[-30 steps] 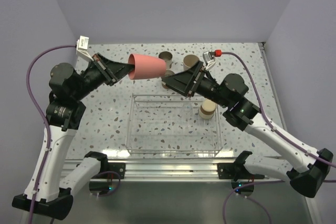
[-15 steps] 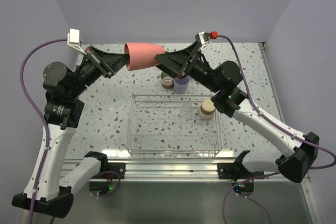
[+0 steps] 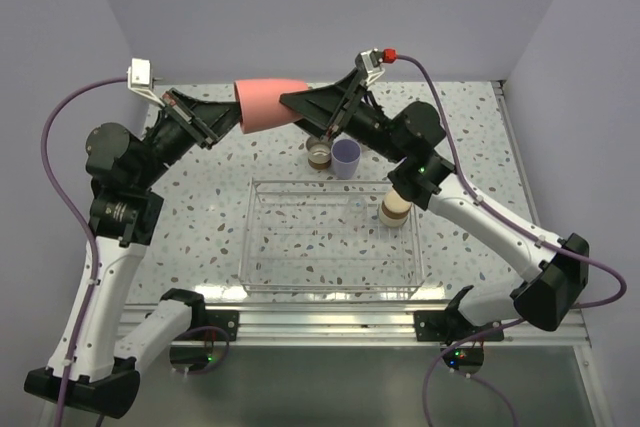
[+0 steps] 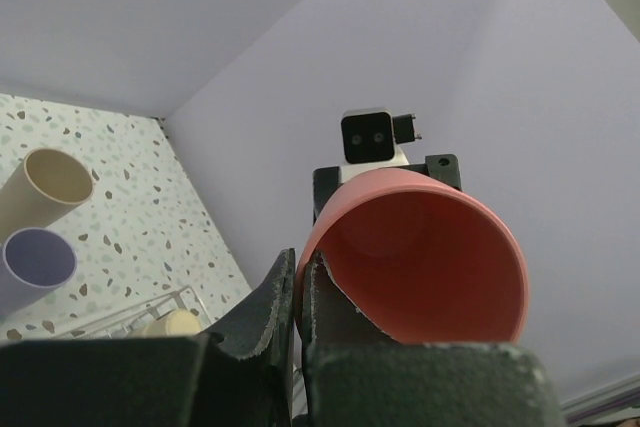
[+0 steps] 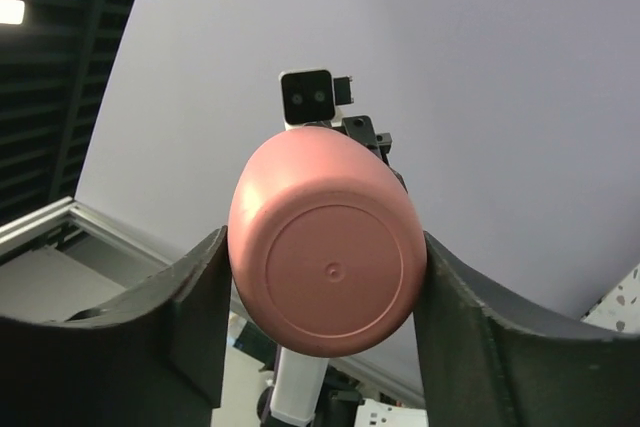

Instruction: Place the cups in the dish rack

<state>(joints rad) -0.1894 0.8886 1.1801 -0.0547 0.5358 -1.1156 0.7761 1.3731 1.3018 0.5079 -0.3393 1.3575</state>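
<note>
The red-pink cup (image 3: 266,104) hangs on its side high above the table's far part, between both grippers. My left gripper (image 3: 238,117) is shut on its rim, one finger inside and one outside, as the left wrist view (image 4: 300,267) shows. My right gripper (image 3: 292,102) has a finger on each side of the cup's base (image 5: 328,267), and both touch it. The see-through dish rack (image 3: 250,247) lies in the middle of the table. A tan-based steel cup (image 3: 393,209) stands at its far right corner.
A lavender cup (image 3: 346,159) and a steel cup (image 3: 320,156) stand just beyond the rack's far edge, below the held cup. The left wrist view shows a beige cup (image 4: 55,182) beside the lavender cup (image 4: 38,259). Walls close the table on three sides.
Both arms have risen. The right gripper swung up and left until its fingers came around the cup's base. The left gripper kept the cup and lifted it slightly.
</note>
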